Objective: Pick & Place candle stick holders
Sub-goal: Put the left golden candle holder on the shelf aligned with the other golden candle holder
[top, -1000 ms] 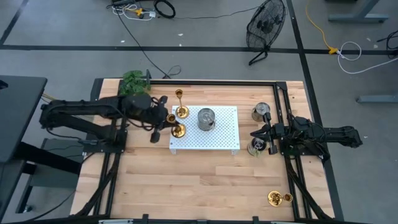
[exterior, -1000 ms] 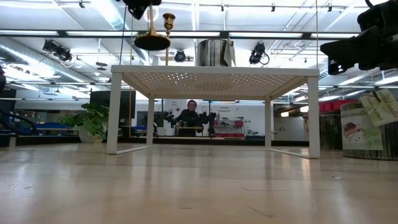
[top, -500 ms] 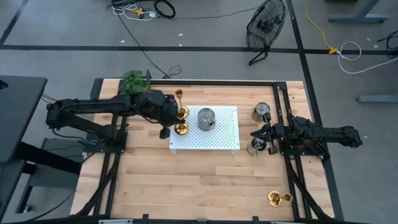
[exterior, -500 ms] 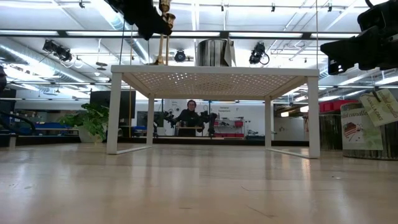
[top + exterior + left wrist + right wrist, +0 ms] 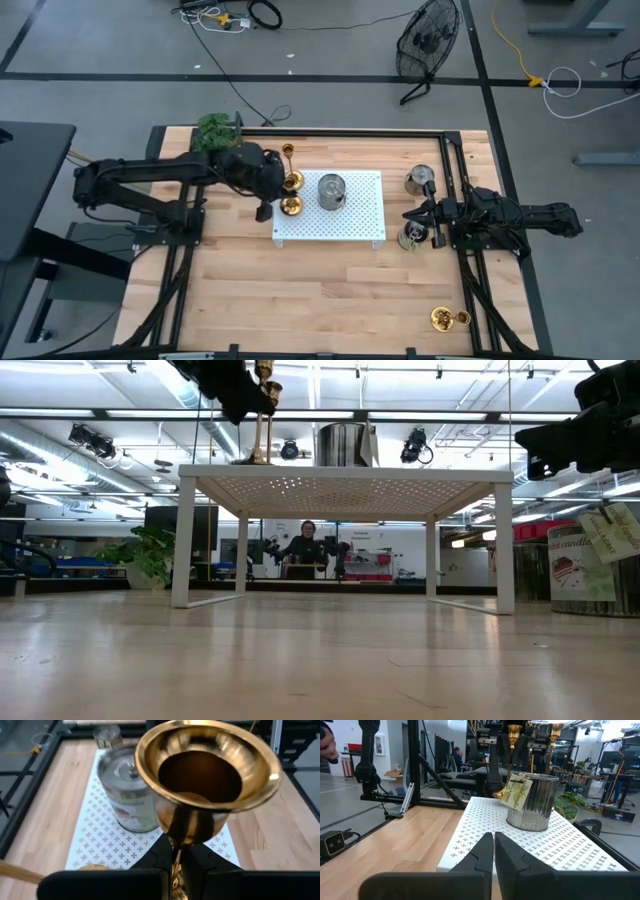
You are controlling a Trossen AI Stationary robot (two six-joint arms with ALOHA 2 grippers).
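Observation:
My left gripper [image 5: 270,190] is shut on a gold candle stick holder [image 5: 207,770] at the left edge of the white perforated stand [image 5: 355,225]. This holder's round base [image 5: 291,206] is on the stand. A second, tall gold holder [image 5: 290,165] stands just behind it on the stand. A third gold holder [image 5: 441,319] lies on the wooden table at the near right. My right gripper [image 5: 493,845] [image 5: 412,215] is shut and empty, level just right of the stand. My left gripper pinches the holder's slim stem [image 5: 175,865] between its two fingers, just below the wide cup. The fingers come slanting down from the table's left side and lie across the stem. The holder stands about upright, its base [image 5: 252,460] on the stand's top.
A silver tin [image 5: 332,191] with a paper tag stands in the middle of the stand. Two more tins [image 5: 421,180] [image 5: 410,236] stand on the table by my right gripper. A green plant [image 5: 213,131] is at the far left. A person sits in the room beyond.
My left gripper has gone toward the table's right edge and down with the holder. The holder hung clear above the stand's left edge; its base now rests on the stand's top. For the last half second nothing has moved.

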